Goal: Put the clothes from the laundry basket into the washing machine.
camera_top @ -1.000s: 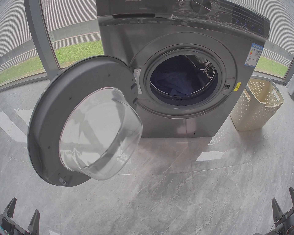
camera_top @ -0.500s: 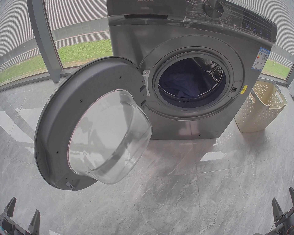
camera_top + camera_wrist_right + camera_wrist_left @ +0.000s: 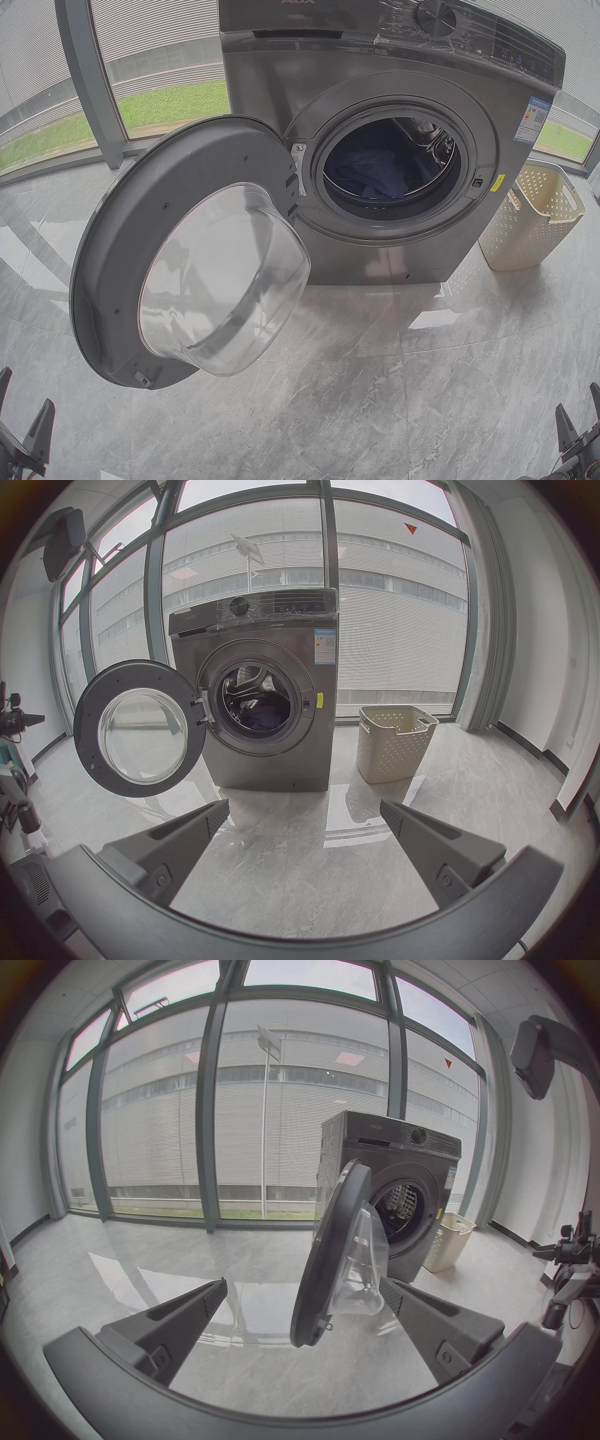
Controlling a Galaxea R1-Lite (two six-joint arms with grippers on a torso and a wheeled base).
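Left end effector [image 3: 303,1284] and right end effector [image 3: 304,804], both wide apart and empty.

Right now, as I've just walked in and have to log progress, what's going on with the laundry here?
A two-armed robot faces the washing machine, whose door is swung wide open. Dark blue clothes lie inside the machine. The laundry basket stands beside it, and no clothes show over its rim. The left gripper and right gripper are both open, holding nothing, well short of the machine.

Glossy grey marble floor [image 3: 387,387], tall windows [image 3: 400,605]
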